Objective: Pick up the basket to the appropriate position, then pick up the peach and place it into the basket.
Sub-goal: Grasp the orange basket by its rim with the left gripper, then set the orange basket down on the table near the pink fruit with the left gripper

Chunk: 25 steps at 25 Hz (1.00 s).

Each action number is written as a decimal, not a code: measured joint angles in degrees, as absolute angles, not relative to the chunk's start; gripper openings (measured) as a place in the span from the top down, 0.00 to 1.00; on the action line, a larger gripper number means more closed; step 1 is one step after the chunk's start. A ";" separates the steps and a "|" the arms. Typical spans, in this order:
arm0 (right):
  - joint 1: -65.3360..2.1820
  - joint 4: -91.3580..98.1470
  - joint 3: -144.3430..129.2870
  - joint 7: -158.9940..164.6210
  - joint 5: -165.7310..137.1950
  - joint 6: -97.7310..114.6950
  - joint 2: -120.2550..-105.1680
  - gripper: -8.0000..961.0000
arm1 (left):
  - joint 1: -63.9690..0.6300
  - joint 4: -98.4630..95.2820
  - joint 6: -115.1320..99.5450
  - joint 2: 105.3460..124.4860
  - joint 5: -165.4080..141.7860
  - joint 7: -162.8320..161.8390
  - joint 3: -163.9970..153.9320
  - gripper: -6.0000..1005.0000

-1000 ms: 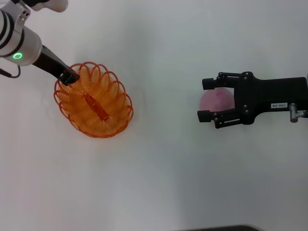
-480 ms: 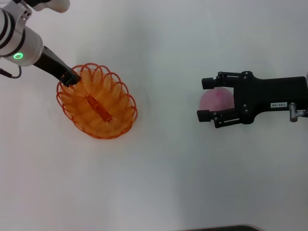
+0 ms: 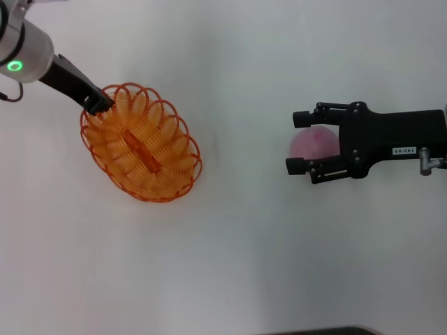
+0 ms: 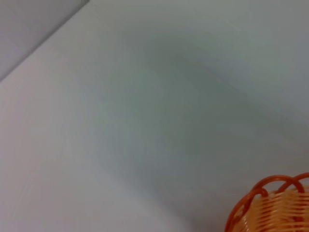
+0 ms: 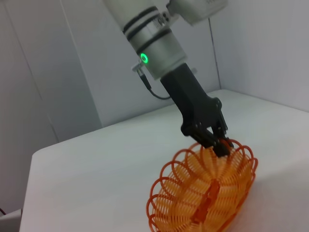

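At three o'clock, the right gripper (image 3: 301,144) straddles the round pink peach (image 3: 313,144), jaws wide.
At ten o'clock, the left gripper (image 3: 99,106) pinches the oval orange looped-plastic basket (image 3: 140,143) by its rim; that thin hold could slip.

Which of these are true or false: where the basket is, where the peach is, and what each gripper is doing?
1. The left gripper is clamped on the basket rim. True.
2. The peach lies inside the basket. False: it sits on the table, far to the basket's right.
3. The right gripper is open around the peach. True.
4. The basket is lying upside down. False: its open side faces up.
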<state>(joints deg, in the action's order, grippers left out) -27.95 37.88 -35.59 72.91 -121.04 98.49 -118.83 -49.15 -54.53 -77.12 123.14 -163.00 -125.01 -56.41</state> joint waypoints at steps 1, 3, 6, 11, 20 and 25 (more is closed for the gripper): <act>-27.95 37.87 -35.59 72.91 -121.04 98.40 -118.84 0.02 | -49.13 -55.15 -77.74 123.14 -162.98 -125.03 -56.01 0.84; -27.95 37.88 -35.59 72.90 -121.03 98.23 -118.89 0.02 | -49.13 -56.91 -79.31 123.17 -162.96 -125.04 -54.55 0.85; -27.95 37.88 -35.59 72.89 -121.05 98.21 -118.91 0.02 | -49.13 -59.40 -81.69 123.21 -162.95 -125.06 -52.77 0.87; -27.95 37.88 -35.59 72.86 -121.03 98.19 -118.92 0.02 | -49.19 -63.10 -85.13 123.18 -162.24 -125.13 -49.92 0.92; -28.01 37.88 -35.59 72.86 -120.93 98.17 -118.92 0.02 | -49.52 -64.46 -87.93 121.98 -160.02 -127.06 -47.27 0.93; -28.33 37.88 -35.59 72.86 -120.93 98.17 -118.91 0.02 | -49.59 -64.50 -88.56 121.90 -159.79 -127.45 -47.06 0.94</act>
<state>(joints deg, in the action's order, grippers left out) -28.33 37.88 -35.59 72.86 -120.93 98.17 -118.91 -49.59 -64.50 -88.56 121.90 -159.79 -127.45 -47.06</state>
